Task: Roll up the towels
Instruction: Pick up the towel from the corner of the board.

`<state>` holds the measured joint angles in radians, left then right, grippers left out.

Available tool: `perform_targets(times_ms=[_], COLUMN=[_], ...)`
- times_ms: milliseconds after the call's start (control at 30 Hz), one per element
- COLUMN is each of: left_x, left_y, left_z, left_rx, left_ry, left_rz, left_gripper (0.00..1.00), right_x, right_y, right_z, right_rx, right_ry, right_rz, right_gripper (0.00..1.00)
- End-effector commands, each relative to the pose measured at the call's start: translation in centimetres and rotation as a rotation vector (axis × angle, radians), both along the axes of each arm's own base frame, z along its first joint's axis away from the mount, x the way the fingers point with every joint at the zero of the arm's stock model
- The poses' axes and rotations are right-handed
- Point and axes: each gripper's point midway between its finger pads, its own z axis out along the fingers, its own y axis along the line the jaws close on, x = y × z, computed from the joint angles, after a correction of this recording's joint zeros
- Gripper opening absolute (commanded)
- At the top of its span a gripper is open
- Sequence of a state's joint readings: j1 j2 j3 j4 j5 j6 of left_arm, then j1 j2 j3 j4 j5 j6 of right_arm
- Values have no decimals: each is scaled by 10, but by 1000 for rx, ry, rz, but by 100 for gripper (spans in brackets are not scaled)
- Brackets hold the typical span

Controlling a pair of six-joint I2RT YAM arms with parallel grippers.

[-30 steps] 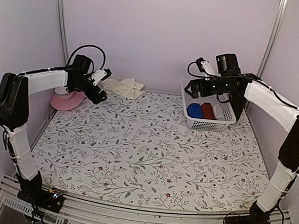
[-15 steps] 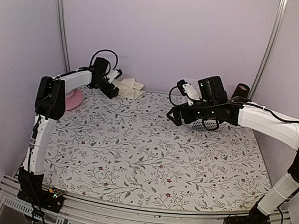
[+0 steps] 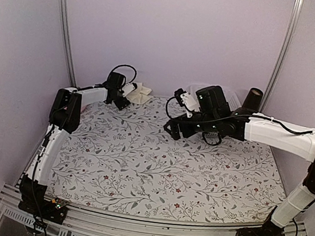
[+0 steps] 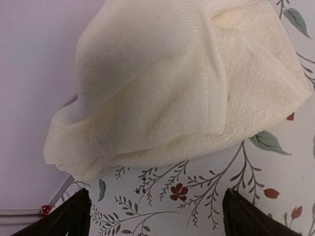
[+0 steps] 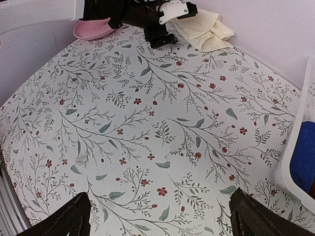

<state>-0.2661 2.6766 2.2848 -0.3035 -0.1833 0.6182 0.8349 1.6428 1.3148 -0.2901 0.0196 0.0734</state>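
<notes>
Hovering with jaws spread wide, left gripper [image 4: 157, 223] points at cream towel [image 4: 187, 73]; nothing between its fingers. Towel lies crumpled at the back of table [image 3: 157, 170], left of centre, against the wall, just ahead of the fingertips; wrist view shows no contact. Right gripper [image 5: 162, 221] also gapes wide, empty, above the patterned table near back centre. Blue towel [image 5: 305, 157] sits in white basket [image 5: 295, 132] at far right, only an edge visible. Pink dish [image 5: 93, 29] lies in far left corner, beyond left arm.
</notes>
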Motion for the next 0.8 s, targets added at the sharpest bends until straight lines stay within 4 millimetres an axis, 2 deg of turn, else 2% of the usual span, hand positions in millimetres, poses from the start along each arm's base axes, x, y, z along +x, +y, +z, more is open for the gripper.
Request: perform_targets(times_ms=[0, 100, 233, 367, 433, 467, 533, 633, 767], left_x=[11, 11, 13, 18, 19, 19, 19, 13, -13], left_y=[-20, -25, -23, -19, -17, -17, -18, -26, -46], left_z=[-12, -24, -37, -42, -42, -40, -35, -14, 27], left_rx=[166, 246, 349, 381, 386, 386, 373, 306, 155], left_ry=[-118, -131, -164, -172, -172, -175, -176, -168, -144], left_rz=[-66, -95, -110, -94, -93, -90, -88, -103, -193], left_gripper=[90, 81, 61, 30, 6, 0, 0, 0, 0], right_x=[-5, -8, -11, -17, -18, -18, -16, -12, -12], right_y=[9, 11, 16, 23, 24, 24, 22, 17, 15], right_z=[-7, -6, -9, -11, -9, -9, -7, -4, 2], right_rx=[3, 2, 3, 2, -1, -2, -8, -20, -14], right_ry=[4, 0, 8, 7, -1, -5, -15, -39, -62], right_rz=[-14, -18, -14, -3, -4, -6, -18, -43, -41], right_gripper=[99, 99, 99, 99, 99, 99, 99, 99, 99])
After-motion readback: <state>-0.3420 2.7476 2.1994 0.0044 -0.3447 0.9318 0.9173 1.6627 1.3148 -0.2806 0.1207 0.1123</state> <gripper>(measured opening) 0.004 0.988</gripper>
